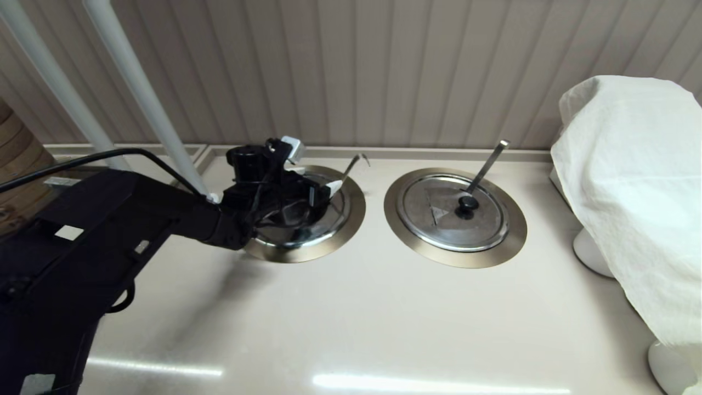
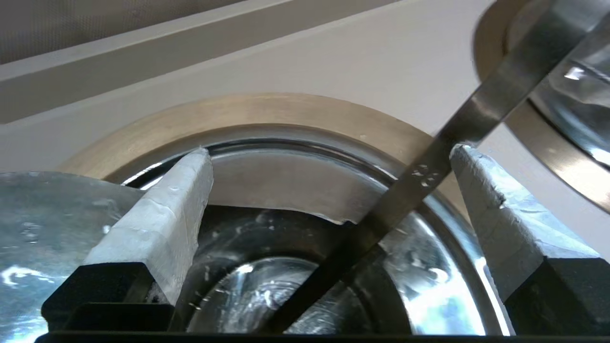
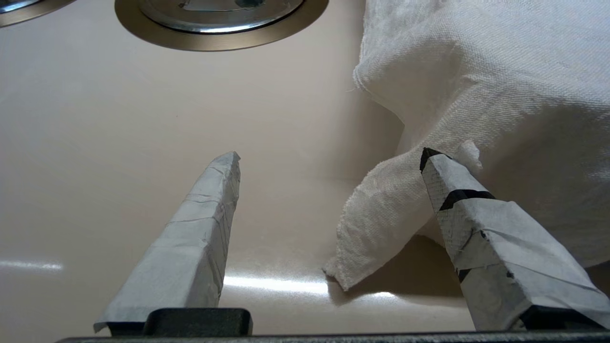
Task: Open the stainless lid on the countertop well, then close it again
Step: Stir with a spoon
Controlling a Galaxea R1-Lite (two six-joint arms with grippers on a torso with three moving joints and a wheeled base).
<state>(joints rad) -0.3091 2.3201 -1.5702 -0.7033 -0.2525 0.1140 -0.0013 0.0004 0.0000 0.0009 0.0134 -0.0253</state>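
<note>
My left gripper point(image 1: 312, 170) hangs over the countertop well point(image 1: 354, 219) at the back left, fingers open with nothing clamped between them. In the left wrist view the gripper point(image 2: 331, 150) spans the bronze ring point(image 2: 267, 109). The stainless lid point(image 2: 281, 186) shows a curved, notched edge between the fingers, shifted off so the dark inside of the well point(image 2: 248, 286) lies open beneath. Its black knob is hidden. The hook-ended handle point(image 1: 354, 164) sticks out of the well and crosses close to one finger point(image 2: 481, 200). My right gripper point(image 3: 329, 155) rests open well above the counter.
The twin lid with the straight bar handle point(image 1: 455, 211) sits shut to the right. A white cloth-covered object point(image 1: 630, 192) fills the right side, its corner point(image 3: 381, 224) hanging between the right fingers. White poles point(image 1: 142, 93) and a wooden stack point(image 1: 16, 164) stand at the left.
</note>
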